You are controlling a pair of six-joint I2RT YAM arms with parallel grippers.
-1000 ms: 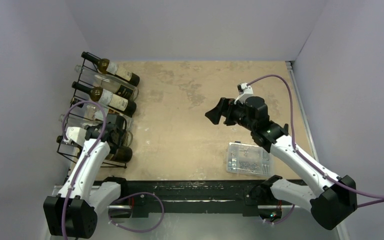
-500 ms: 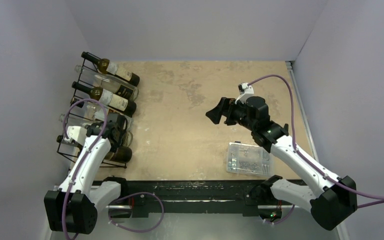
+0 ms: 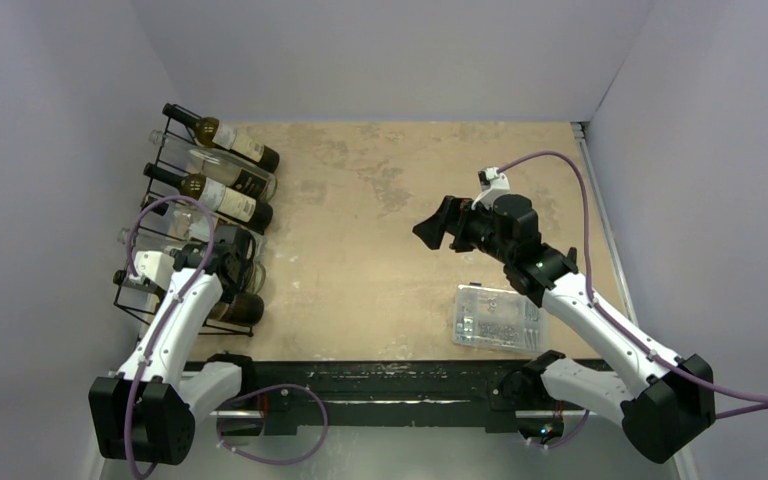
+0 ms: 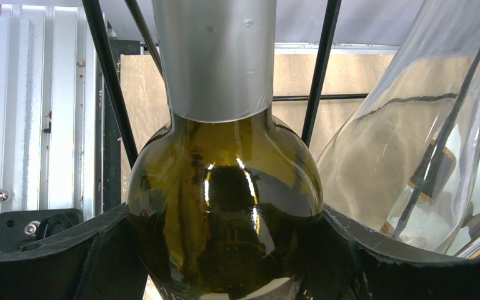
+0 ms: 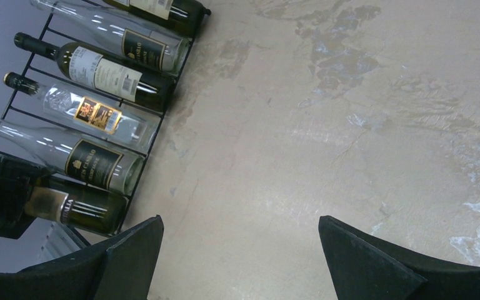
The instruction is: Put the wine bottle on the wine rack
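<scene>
The black wire wine rack (image 3: 132, 305) stands at the table's left edge with several bottles lying in its cells. The dark green wine bottle (image 3: 243, 308) lies in the nearest cell, its silver-capped neck pointing away in the left wrist view (image 4: 225, 200). My left gripper (image 3: 222, 268) is shut on the bottle's shoulder, with a finger (image 4: 69, 256) pressed against each side. My right gripper (image 3: 438, 228) is open and empty above the middle of the table, facing the rack (image 5: 156, 134), and its view shows the green bottle (image 5: 81, 209) too.
A clear plastic box (image 3: 497, 318) of small parts lies at the front right, under my right arm. A clear glass bottle (image 4: 412, 144) lies in the cell right beside the green one. Grey walls close in on the left, back and right.
My left arm has shifted only slightly at the rack, still on the green bottle. My right arm has hardly moved.
</scene>
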